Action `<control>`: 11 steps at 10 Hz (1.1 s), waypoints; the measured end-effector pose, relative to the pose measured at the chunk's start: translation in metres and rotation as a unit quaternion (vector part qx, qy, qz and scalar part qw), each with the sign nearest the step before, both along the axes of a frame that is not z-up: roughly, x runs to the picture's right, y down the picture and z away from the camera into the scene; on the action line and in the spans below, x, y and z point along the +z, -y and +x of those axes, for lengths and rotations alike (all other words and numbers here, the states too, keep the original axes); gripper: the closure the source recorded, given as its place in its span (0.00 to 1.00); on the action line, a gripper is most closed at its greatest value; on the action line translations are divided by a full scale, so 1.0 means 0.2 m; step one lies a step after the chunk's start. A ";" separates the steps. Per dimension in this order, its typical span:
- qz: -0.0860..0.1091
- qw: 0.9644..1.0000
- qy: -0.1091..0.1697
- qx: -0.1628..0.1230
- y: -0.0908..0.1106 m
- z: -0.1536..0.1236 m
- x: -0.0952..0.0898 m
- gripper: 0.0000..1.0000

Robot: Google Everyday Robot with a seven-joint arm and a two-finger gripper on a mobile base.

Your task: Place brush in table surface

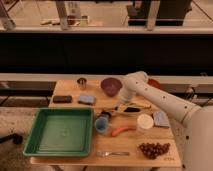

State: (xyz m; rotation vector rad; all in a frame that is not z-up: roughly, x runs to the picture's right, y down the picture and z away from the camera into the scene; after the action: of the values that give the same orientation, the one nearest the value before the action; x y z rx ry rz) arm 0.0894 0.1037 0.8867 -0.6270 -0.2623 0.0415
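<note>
My gripper [121, 105] hangs from the white arm that reaches in from the right. It is low over the middle of the light tan table surface [75, 91]. A small dark piece that looks like the brush [131, 109] lies on the tabletop just right of the gripper. It is beside a thin yellowish utensil [140, 105]. I cannot tell whether the gripper touches the brush.
A green tray [62, 131] fills the front left. A black oblong piece [62, 99], blue sponge [86, 99], metal cup [81, 83] and purple bowl [111, 86] stand behind. A blue cup [102, 125], carrot [122, 131], white lid [145, 122], grapes [154, 148] and fork [112, 153] are in front.
</note>
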 end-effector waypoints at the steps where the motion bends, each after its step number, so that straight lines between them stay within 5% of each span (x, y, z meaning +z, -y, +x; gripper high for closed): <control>1: -0.002 1.000 -0.007 0.008 0.01 0.00 0.00 1.00; 6: 0.028 0.998 -0.024 0.048 0.16 0.08 -0.05 1.00; 11: 0.065 0.996 -0.017 0.061 0.30 0.10 -0.22 1.00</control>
State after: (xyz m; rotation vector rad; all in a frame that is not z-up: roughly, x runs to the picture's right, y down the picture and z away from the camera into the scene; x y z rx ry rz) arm 0.1100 0.0440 0.8423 -0.4789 -0.2678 0.1516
